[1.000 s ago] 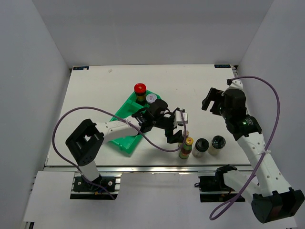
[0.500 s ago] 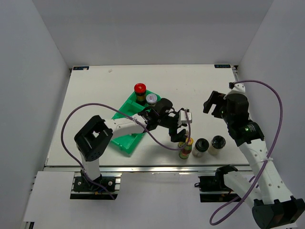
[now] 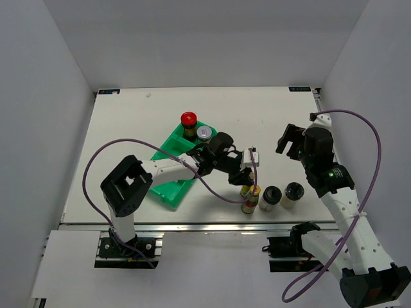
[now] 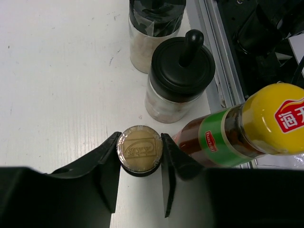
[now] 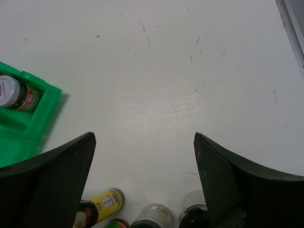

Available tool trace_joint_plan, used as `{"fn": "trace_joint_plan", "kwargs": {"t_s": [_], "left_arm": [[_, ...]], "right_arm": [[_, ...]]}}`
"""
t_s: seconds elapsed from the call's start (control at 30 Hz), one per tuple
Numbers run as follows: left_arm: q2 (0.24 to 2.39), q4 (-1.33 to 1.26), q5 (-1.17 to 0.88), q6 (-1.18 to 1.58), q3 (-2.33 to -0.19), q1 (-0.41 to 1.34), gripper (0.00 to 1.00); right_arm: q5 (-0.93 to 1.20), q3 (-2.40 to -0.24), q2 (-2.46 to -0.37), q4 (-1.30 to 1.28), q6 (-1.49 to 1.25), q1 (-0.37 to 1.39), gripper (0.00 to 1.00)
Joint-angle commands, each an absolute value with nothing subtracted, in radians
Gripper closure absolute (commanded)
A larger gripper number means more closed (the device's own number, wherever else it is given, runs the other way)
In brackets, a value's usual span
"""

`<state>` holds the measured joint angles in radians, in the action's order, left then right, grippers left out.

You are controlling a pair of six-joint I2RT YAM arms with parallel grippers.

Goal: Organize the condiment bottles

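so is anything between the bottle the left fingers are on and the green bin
Nothing visible does. The tan-capped bottle is clamped in the left fingers; the yellow-capped bottle and black-lidded jars stand on its other side, away from the green bin.

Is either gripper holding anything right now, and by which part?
The left gripper grips the slim tan-capped bottle at its round cap, clamped from both sides. The right gripper is open and holds nothing.

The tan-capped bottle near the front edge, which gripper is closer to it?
Left. The left gripper is shut on the tan-capped bottle, a finger on each side of its cap. The right gripper hangs open over bare table, well apart from it to the right.
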<state>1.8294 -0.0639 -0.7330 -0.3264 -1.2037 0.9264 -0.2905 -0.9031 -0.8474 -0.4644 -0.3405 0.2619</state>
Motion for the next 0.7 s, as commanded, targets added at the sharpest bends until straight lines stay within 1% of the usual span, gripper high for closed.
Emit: {"fn": "trace_joint_plan", "kwargs": {"t_s": [0.0,0.07,0.23,0.27,0.3,0.37,0.4,0.43,0.47,0.57,0.6,0.67], "left_arm": [[1.786,-0.08,-0.77,-0.331,-1.198,0.933,0.62],[1.772,-0.08,-0.772,-0.331,-1.19,0.933,0.67],[1.733,-0.075,-0.732,-0.324,-1.18,0.931,0.76],[1.726,-0.074,-0.683,-0.318,-1.178,0.931,0.78],[1.706,-0.069,-0.649,-0.313,-1.174,0.931,0.82],[1.683,-0.066,-0.521,-0.29,-1.163,0.931,0.87],[1.655,-0.071,-0.462,-0.261,-1.148,0.93,0.92],[1.642,-0.078,-0.41,-0.255,-1.141,0.928,0.94],[1.628,-0.083,-0.303,-0.246,-1.132,0.927,0.94],[1.579,-0.103,-0.169,-0.193,-1.109,0.907,0.96],[1.568,-0.103,-0.093,-0.161,-1.108,0.885,0.96],[1.545,-0.089,-0.025,-0.131,-1.106,0.861,0.96]], "right_arm": [[-0.328,-0.904,-0.831,-0.433,-0.337,0.259,0.11],[-0.331,-0.9,-0.83,-0.43,-0.334,0.256,0.11],[-0.322,-0.899,-0.83,-0.425,-0.331,0.258,0.11],[-0.321,-0.899,-0.83,-0.425,-0.33,0.258,0.11],[-0.315,-0.899,-0.827,-0.423,-0.327,0.258,0.11],[-0.314,-0.899,-0.824,-0.42,-0.327,0.258,0.11],[-0.311,-0.897,-0.821,-0.419,-0.322,0.259,0.11],[-0.31,-0.899,-0.819,-0.417,-0.322,0.259,0.11],[-0.308,-0.9,-0.819,-0.417,-0.321,0.258,0.11],[-0.298,-0.899,-0.811,-0.413,-0.319,0.258,0.11],[-0.29,-0.896,-0.81,-0.41,-0.319,0.258,0.11],[-0.279,-0.891,-0.808,-0.405,-0.318,0.258,0.11]]}}
